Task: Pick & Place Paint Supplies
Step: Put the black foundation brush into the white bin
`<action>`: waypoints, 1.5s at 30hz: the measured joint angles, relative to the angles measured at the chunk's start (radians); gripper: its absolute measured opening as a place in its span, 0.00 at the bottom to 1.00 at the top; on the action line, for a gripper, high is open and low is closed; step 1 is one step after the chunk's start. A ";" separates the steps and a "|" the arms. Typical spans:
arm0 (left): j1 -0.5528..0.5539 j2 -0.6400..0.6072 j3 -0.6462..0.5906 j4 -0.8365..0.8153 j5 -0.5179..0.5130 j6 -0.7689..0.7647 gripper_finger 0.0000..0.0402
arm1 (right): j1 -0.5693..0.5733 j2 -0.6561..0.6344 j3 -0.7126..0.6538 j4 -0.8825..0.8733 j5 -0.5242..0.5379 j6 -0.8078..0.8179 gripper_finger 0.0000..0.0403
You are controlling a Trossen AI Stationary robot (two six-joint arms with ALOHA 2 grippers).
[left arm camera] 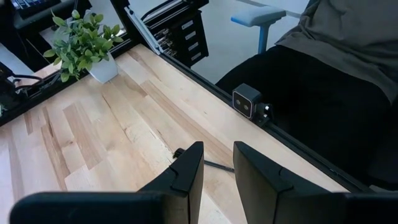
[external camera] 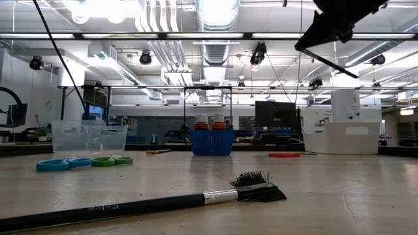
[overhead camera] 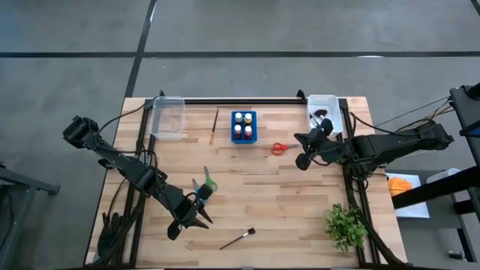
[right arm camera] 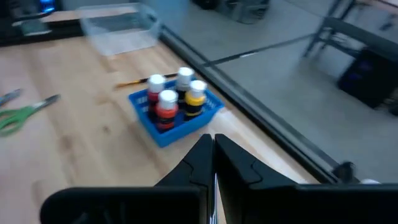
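Note:
My left gripper hangs open over the near part of the table. In its wrist view the black brush lies on the wood below the gap between the fingers, untouched. That brush lies flat near the table's near edge. Green and blue scissors lie just beyond the left gripper. My right gripper is shut on a thin tool, raised beside the red scissors. A wooden-handled brush lies flat left of the blue holder.
The blue holder with its bottles stands at the far middle. A clear bin sits at the far left corner, a white bin holding dark items at the far right. A potted plant stands near right.

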 joint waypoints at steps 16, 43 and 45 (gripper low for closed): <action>0.000 0.000 0.000 0.020 0.000 0.004 0.24 | -0.100 0.011 -0.084 -0.007 0.143 0.135 0.03; 0.000 0.000 0.000 0.018 0.000 0.031 0.24 | -0.354 0.016 -0.045 -0.007 0.128 0.037 0.03; 0.000 0.000 0.000 0.018 0.000 0.032 0.24 | -0.384 0.016 -0.037 -0.007 0.109 0.023 0.03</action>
